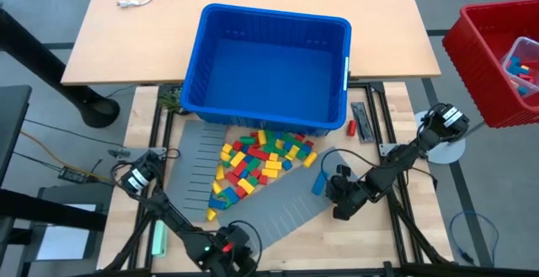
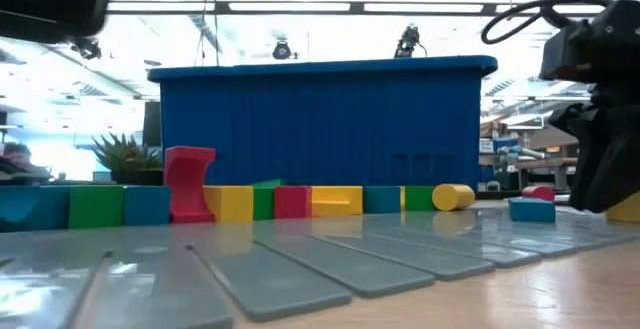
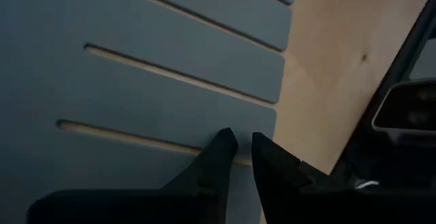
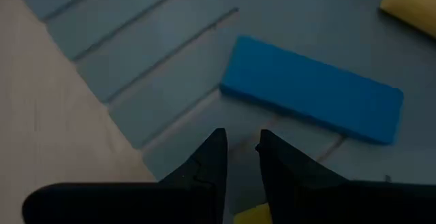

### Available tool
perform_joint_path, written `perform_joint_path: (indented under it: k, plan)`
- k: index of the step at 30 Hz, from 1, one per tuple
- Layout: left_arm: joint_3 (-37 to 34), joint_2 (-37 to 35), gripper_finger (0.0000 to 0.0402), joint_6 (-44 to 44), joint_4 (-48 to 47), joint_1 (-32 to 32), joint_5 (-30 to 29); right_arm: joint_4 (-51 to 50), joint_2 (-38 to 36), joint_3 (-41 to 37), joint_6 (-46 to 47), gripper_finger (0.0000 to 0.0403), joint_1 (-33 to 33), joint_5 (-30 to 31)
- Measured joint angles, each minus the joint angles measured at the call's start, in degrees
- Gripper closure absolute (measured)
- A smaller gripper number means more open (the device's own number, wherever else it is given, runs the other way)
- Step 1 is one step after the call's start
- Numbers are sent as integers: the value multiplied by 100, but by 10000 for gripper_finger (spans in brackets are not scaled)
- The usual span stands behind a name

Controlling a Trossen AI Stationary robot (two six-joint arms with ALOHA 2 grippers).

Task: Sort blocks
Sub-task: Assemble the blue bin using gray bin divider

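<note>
On the surface (image 1: 396,243) the blue bin (image 1: 268,58) sits empty and the blocks (image 1: 259,161) remain piled beyond both grippers, left gripper (image 3: 243,146) and right gripper (image 4: 242,144) each part open, holding nothing, so sorting looks barely begun.

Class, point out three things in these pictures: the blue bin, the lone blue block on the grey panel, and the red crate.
blue bin (image 1: 221,93): high view, left inner wall.
blue block (image 4: 313,90): right wrist view, middle of its top face.
red crate (image 1: 480,45): high view, outer side wall.
</note>
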Motion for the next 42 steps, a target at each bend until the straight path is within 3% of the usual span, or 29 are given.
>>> perform_joint_path:
  k: [8,12,18,23,30,33,36,42]
  plan:
    - [-29,40,328,-1556,-765,-241,-1250,22,137,26,478,328,3,-7]
    - [-46,50,328,-2245,-1217,-216,-1615,429,335,0,757,328,66,-385]
    - [-42,50,328,-2236,-1207,-105,-1627,1196,786,27,1376,328,185,-414]
    - [-35,44,328,-2229,-1210,-2,-1837,2231,995,11,1288,328,331,-514]
    - [347,-70,328,-1688,-1253,28,-2054,2231,289,25,1367,334,360,-602]
    - [828,-184,328,-1136,-1336,-25,-2001,1793,-320,79,1367,340,409,-695]
    - [1416,-205,328,-949,-2142,-138,-1626,961,-1058,83,1529,346,433,-693]
    - [2088,-227,339,-1880,-4092,-391,-371,-1601,-2241,83,2466,357,396,-611]
